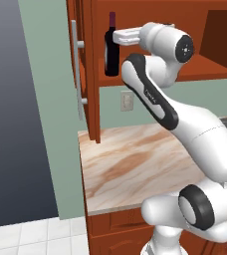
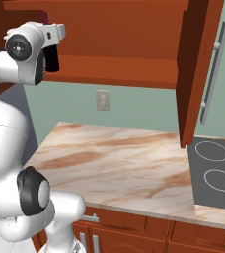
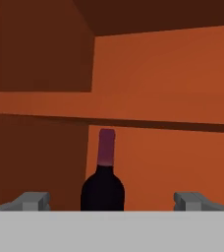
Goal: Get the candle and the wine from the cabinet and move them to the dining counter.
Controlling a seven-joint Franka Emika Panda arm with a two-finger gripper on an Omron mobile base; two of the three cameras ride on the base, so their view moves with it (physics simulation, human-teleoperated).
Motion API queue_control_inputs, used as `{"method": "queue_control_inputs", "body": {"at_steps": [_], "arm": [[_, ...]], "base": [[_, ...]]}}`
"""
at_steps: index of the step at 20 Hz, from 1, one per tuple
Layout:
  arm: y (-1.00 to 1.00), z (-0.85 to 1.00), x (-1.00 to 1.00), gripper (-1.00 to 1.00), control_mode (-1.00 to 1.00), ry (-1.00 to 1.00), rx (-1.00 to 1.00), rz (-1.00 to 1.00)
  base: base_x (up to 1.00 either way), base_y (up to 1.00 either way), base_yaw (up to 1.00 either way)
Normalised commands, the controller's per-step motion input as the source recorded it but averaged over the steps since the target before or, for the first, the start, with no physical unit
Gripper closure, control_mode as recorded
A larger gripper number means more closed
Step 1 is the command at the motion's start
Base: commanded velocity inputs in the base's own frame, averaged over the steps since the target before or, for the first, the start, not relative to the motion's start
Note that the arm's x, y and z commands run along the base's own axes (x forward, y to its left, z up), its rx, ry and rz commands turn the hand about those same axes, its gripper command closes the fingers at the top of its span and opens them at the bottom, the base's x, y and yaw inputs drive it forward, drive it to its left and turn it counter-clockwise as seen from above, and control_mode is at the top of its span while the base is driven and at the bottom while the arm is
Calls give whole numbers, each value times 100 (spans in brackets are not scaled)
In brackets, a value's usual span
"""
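Observation:
The wine, a dark bottle with a maroon neck, stands upright on the floor of the open reddish-brown cabinet at its left end. My gripper reaches into the cabinet at the bottle's shoulder height. In the hand view the wine stands centred between my two fingertips, and my gripper is open with wide gaps on both sides. In the right base view my hand covers part of the wine. The inner shelf runs above the bottle. The candle and the dining counter are out of view.
Both cabinet doors hang open: the left door with its silver handle, and the right door. Below lies a marble wall counter with a stovetop at its right. A wall outlet sits under the cabinet.

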Motion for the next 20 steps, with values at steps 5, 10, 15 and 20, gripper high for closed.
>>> {"method": "queue_control_inputs", "body": {"at_steps": [5,10,15,20], "arm": [[9,1,20,-100,-100,0,0,1],[6,0,20,-100,-100,0,0,1],[1,0,20,-100,-100,0,0,1],[4,0,22,-100,-100,0,0,1]], "base": [[0,0,0],[0,0,0],[0,0,0],[0,0,0]]}}
